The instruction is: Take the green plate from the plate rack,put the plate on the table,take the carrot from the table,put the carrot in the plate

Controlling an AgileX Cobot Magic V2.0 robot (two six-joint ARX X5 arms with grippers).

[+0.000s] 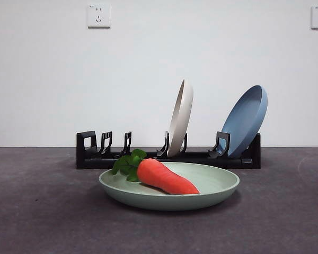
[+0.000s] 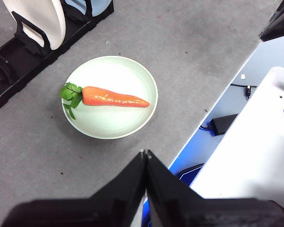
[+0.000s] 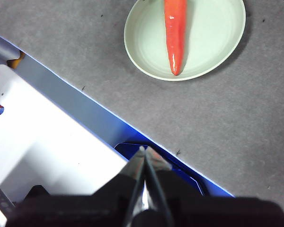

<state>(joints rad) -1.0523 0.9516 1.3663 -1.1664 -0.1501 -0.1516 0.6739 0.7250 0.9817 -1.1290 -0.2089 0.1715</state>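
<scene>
One carrot (image 1: pixel 164 177) lying in the one green plate (image 1: pixel 217 186), flat on the table (image 1: pixel 37 211) just in front of the plate rack (image 1: pixel 90 151), leaves to the left. Two more plates upright in the rack: one cream plate (image 1: pixel 180 116), one blue plate (image 1: pixel 246 119) to its right. Left gripper (image 2: pixel 145 153) and right gripper (image 3: pixel 143 150) both clenched, holding nothing, well back over the table's near edge
</scene>
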